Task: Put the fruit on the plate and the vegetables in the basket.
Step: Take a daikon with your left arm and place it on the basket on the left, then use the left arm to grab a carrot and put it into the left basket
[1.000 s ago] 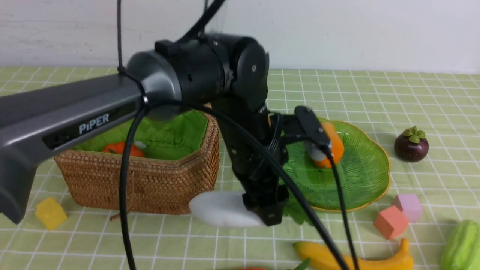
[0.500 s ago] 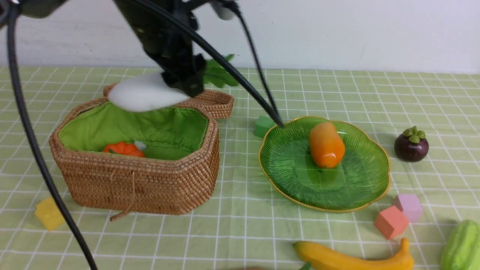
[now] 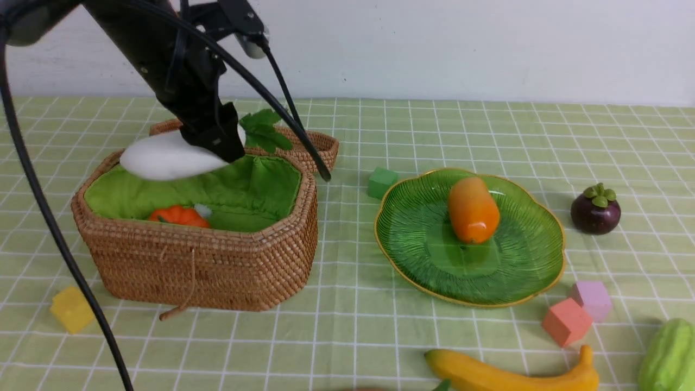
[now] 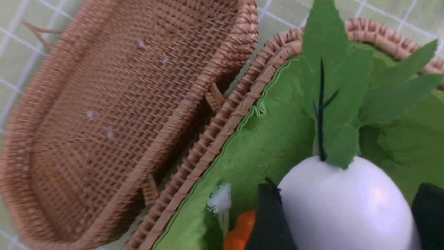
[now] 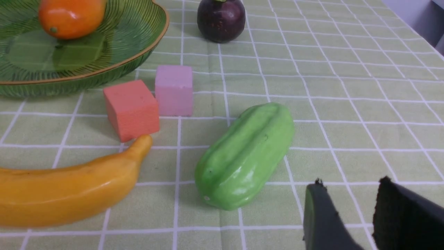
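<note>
The left tool (image 3: 220, 144) grips the white radish (image 3: 163, 157) above the open basket (image 3: 206, 266), over its far left side above the pumpkin (image 3: 179, 215); released here, it would drop into the basket.

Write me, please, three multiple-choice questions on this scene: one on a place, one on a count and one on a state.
1. Where is the mango?
A on the plate
B in the basket
C on the tablecloth

2. How many small cubes show in the front view?
A two
B four
C six

3. What is the left gripper doing?
A hanging open and empty
B holding the radish over the basket
C pressing on the plate

Answers:
1 A, it lies on the plate's ribbed glass.
2 B, a yellow, a green, a pink and a lilac one lie on the tablecloth.
3 B, it clamps the white body above the green lining.
</note>
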{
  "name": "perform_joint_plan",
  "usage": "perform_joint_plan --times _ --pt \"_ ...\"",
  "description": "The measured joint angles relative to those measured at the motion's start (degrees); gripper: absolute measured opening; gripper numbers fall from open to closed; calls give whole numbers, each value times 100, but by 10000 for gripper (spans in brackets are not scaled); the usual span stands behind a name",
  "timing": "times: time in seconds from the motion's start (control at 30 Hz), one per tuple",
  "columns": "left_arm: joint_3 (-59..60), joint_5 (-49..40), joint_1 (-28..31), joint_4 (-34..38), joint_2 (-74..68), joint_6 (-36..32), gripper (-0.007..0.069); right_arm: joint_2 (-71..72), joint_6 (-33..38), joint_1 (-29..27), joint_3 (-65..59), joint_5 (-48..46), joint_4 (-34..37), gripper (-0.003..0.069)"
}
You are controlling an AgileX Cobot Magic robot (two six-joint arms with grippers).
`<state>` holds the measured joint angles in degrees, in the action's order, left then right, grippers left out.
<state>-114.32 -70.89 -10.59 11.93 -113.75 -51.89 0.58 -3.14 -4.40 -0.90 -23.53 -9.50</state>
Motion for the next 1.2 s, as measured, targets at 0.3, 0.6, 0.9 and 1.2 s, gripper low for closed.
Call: perform_joint_plan --times 0.3,0.6,0.9,1.2 --pt "4 0 0 264 -213 74 481 0 0 0 0 0 0 241" --pt "4 -2 0 475 -35 306 662 0 0 0 0 0 0 241" --pt "159 -2 -73 1664 1170 1538 519 0 0 0 0 0 0 241" --pt "2047 421 -1576 1031 3013 878 387 0 0 0 0 0 0 241"
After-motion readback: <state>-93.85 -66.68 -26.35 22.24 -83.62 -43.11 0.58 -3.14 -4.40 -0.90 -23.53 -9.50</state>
